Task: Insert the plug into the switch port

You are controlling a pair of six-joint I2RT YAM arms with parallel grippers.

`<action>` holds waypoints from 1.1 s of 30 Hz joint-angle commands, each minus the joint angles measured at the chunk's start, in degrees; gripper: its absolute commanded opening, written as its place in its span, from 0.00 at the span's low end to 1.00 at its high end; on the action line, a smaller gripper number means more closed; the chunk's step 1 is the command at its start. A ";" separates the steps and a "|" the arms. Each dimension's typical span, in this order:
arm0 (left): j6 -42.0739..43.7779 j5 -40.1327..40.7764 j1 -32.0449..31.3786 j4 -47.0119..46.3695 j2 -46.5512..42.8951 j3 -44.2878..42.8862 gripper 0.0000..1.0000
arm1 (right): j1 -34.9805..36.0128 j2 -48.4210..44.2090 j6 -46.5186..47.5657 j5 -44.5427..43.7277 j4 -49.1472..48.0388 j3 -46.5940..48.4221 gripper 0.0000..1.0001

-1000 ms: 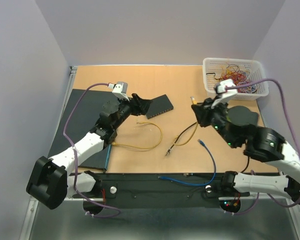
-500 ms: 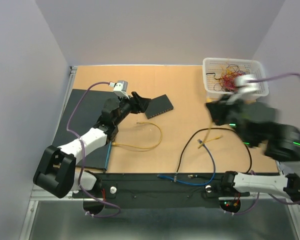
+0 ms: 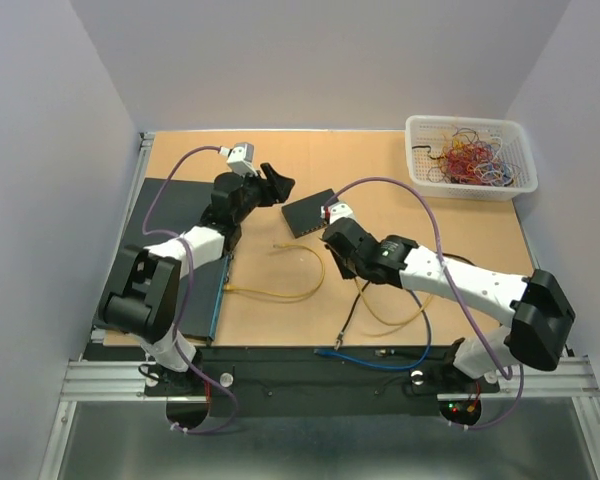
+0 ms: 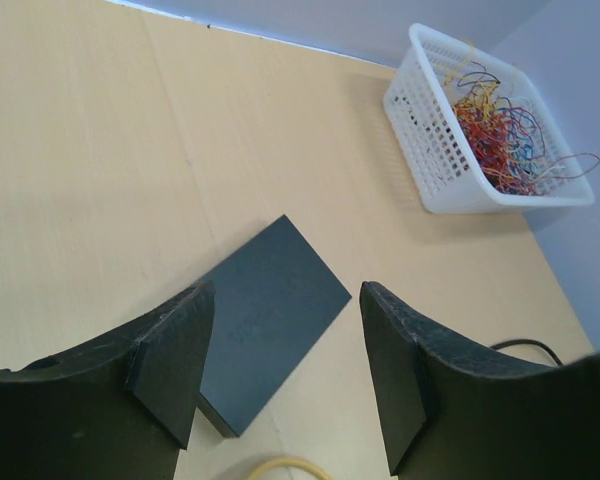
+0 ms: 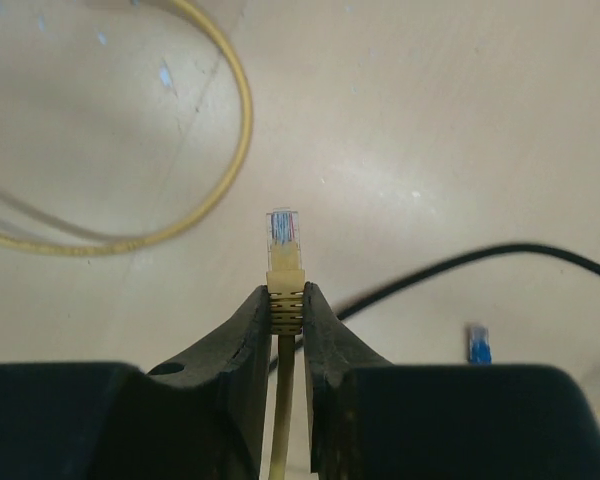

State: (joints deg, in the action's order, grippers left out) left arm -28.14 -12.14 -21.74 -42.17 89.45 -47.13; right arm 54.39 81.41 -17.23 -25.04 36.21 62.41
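The switch (image 3: 308,212) is a flat dark box lying at an angle mid-table; its top also shows in the left wrist view as the switch (image 4: 270,305), and its ports show along its near edge in the top view. My left gripper (image 3: 279,187) hangs open just left of the switch and above it, and the left gripper (image 4: 285,370) has nothing between its fingers. My right gripper (image 3: 338,250) sits just right of and nearer than the switch. That right gripper (image 5: 286,300) is shut on the yellow boot of the plug (image 5: 285,238), whose clear tip sticks out over bare table.
A white basket (image 3: 470,155) of coloured wires stands at the back right. A loose yellow cable (image 3: 305,285), a black cable (image 3: 348,312) and a blue cable (image 3: 370,362) lie on the near table. A dark mat (image 3: 170,225) covers the left side.
My right arm has swung from beside the basket to the middle, next to the switch, carrying the yellow cable. The left gripper drew back a little and narrowed slightly.
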 commanded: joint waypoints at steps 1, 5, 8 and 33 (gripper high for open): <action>0.90 -2.53 1.52 -2.92 6.32 -6.37 0.67 | -1.91 2.09 2.81 4.29 -17.55 -4.48 0.00; 0.37 -3.06 1.87 -2.65 12.48 -10.68 0.65 | -3.85 3.14 5.10 3.94 -29.86 -11.34 0.00; 0.54 -4.03 1.87 -1.78 16.01 -13.42 0.64 | -4.56 5.77 5.55 5.26 -37.42 -13.89 0.01; -3.06 -10.71 1.87 6.93 27.97 -17.91 0.56 | -6.49 26.52 6.86 2.01 -54.57 -5.11 0.00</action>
State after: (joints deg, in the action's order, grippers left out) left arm -29.47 -19.33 -19.86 -34.87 117.19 -63.99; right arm 48.38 107.37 -11.57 -20.80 -14.70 55.40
